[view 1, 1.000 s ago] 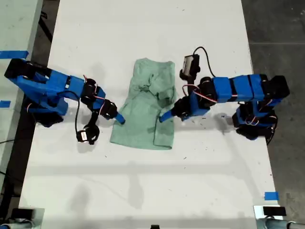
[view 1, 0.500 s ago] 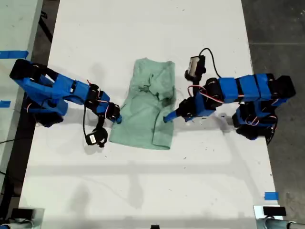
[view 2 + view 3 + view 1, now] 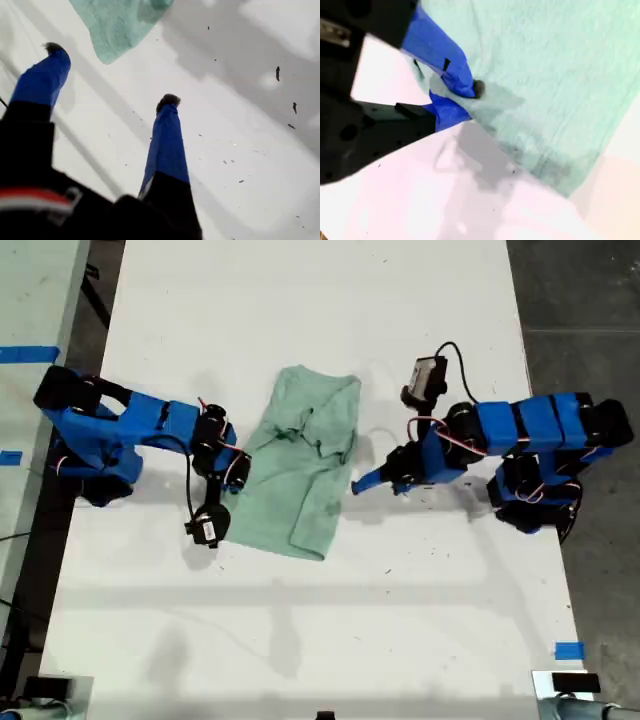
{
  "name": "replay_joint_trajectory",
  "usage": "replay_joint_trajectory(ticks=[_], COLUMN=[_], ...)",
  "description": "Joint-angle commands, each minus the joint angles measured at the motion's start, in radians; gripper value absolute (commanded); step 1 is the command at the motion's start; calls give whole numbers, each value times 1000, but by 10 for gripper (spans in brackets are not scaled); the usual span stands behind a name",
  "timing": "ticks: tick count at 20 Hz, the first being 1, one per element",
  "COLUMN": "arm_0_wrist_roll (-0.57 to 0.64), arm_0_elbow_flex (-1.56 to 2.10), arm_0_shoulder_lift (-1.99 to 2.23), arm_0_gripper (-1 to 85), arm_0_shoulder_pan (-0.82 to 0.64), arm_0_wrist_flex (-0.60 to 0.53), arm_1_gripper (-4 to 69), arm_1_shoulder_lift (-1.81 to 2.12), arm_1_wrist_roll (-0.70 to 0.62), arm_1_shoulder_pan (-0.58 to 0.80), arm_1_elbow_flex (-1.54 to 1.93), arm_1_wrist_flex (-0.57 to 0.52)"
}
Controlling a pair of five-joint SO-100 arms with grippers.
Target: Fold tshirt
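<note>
From the first wrist view I get only a corner of the tshirt [image 3: 120, 25]; the rest runs off the frame. My first gripper [image 3: 112, 75] shows just two blue fingers [image 3: 167, 145], with a dark blurred body swallowing their bases.

In the second wrist view, the tshirt covers the upper right of the frame and is cut off on several sides. My second gripper [image 3: 462, 97] has its fingertips pressed into the cloth edge, and the fabric bunched there hides how much is caught between them. Its black housing is out of focus.

In the exterior view, the folded cloth hides its own lower layers, and the sleeves cannot be made out.
</note>
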Motion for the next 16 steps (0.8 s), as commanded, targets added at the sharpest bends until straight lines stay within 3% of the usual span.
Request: replay_joint_trajectory(ticks=[1,7,9,10,12,16], arm_0_wrist_roll=[64,179,183,189,169,161], arm_0_elbow_flex=[-236,-405,-403,-403,-403,-367], arm_0_shoulder_lift=[-98,-359,-422,-434,-420,-173], arm_0_gripper=[1,11,181,219,280,315], arm_0_shoulder_pan=[-18,-54,-64,-64,-63,-31], arm_0_wrist_flex=[-64,-256,-262,-259,-184,38], arm_1_gripper=[322,320,320,320,319,319], arm_1_shoulder_lift=[71,87,87,89,92,98], arm_1_wrist_roll=[12,28,35,37,37,37], arm_1_shoulder_pan=[-20,-26,-31,-32,-32,-31], arm_1_elbow_flex=[3,29,34,37,40,43], arm_1_wrist_flex=[-23,-32,-34,-34,-34,-25])
